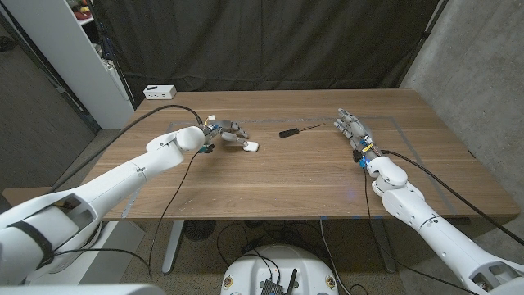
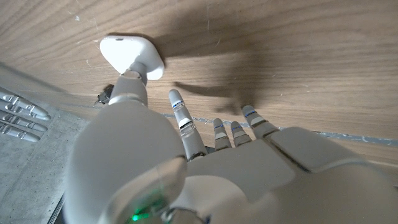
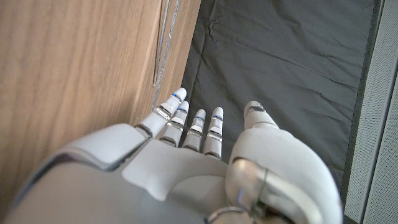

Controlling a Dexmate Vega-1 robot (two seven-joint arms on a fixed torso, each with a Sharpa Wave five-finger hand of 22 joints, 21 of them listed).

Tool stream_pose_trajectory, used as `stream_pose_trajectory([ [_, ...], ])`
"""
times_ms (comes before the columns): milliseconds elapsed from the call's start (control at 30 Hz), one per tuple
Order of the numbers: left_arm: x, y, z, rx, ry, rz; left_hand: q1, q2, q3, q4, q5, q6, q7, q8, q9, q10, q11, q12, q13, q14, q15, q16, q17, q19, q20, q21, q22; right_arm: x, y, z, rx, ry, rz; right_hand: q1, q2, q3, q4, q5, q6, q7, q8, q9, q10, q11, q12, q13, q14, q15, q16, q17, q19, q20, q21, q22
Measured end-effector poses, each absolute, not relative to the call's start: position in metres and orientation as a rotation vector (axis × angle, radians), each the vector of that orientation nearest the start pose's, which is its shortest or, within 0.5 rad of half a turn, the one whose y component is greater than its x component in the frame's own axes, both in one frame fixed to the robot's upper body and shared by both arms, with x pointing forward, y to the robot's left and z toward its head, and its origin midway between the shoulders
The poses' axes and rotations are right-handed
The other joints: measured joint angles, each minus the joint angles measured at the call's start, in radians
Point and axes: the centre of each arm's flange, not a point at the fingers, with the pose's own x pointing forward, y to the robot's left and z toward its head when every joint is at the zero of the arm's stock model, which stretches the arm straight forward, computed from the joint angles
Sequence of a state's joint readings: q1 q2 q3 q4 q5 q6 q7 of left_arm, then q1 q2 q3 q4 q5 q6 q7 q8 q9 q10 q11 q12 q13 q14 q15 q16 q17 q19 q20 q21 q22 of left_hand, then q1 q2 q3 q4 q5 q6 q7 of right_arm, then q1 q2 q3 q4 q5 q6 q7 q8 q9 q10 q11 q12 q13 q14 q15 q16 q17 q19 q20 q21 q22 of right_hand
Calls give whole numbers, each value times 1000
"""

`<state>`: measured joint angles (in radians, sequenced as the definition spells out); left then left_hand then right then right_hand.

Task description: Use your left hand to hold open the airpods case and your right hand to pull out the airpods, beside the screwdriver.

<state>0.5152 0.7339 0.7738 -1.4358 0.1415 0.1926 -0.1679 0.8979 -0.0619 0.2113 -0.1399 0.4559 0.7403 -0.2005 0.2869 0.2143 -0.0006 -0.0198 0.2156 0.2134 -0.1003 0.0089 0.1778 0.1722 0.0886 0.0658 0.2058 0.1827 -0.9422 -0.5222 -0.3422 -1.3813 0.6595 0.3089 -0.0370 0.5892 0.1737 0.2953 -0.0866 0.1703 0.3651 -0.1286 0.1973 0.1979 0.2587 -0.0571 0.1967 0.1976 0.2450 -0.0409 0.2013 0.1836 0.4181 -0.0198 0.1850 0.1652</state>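
My left hand (image 1: 223, 131) is out over the middle of the bench (image 1: 270, 184), toward the far edge, and one fingertip (image 2: 130, 81) is touching the airpods case (image 1: 252, 146). The rest of my fingers there are apart, clamped on nothing. The case is white, small and rounded, sitting just beside my left hand; whether its lid is up I can't tell. The screwdriver (image 1: 300, 130) lies near it, further along the far side, well clear. My right hand (image 1: 354, 129) waits near the right end, fingers straight and loosely side by side, holding nothing.

I judge the case light, hard and glossy, so it will likely skate if I only push. Better to bracket the body from both sides, low down, and leave the lid free. The airpods inside should be tiny and slick: a fingertip pinch on the stem.
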Motion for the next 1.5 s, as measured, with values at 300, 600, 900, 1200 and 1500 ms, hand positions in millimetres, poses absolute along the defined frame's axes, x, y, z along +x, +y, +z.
stream_pose_trajectory([
  [300,682,237,10,1204,-299,-227,66,30,-20,-8,7,112,72,66,50,8,-8,8,-4,7,-7,0,0,23,-2,-1,-6,632,-300,-58,95,-593,148,0,0,0,0,0,0,0,0,0,0,0,0,0,0,0,0,0,0,0,0,0],
  [600,675,235,3,1157,-310,-225,134,44,-41,-4,6,152,86,125,77,56,-20,28,-4,46,-34,7,0,57,-14,4,-4,631,-302,-61,102,-597,153,0,0,0,0,0,0,0,0,0,0,0,0,0,0,0,0,0,-4,4,0,0],
  [900,668,247,-3,970,-336,-196,241,109,-59,3,-16,184,110,233,217,130,-36,51,-2,107,-42,11,-5,88,-24,13,-3,630,-302,-66,107,-599,158,0,0,3,-3,0,0,0,0,0,0,0,0,0,0,0,0,0,-4,4,0,0],
  [1200,667,254,-5,746,-364,-192,251,119,-82,10,-50,155,120,286,351,189,-52,66,-2,142,-45,11,-5,104,-32,25,5,630,-303,-69,115,-602,156,0,0,3,-3,0,0,0,0,0,2,2,0,0,0,0,0,0,-4,4,0,0],
  [1500,667,266,-5,669,-377,-162,208,95,-183,50,-55,-168,32,137,338,164,-35,45,8,134,-43,6,-2,117,-17,15,4,631,-303,-67,115,-615,162,0,0,3,-3,0,0,0,0,0,2,2,0,0,0,0,0,0,-4,4,0,0],
])
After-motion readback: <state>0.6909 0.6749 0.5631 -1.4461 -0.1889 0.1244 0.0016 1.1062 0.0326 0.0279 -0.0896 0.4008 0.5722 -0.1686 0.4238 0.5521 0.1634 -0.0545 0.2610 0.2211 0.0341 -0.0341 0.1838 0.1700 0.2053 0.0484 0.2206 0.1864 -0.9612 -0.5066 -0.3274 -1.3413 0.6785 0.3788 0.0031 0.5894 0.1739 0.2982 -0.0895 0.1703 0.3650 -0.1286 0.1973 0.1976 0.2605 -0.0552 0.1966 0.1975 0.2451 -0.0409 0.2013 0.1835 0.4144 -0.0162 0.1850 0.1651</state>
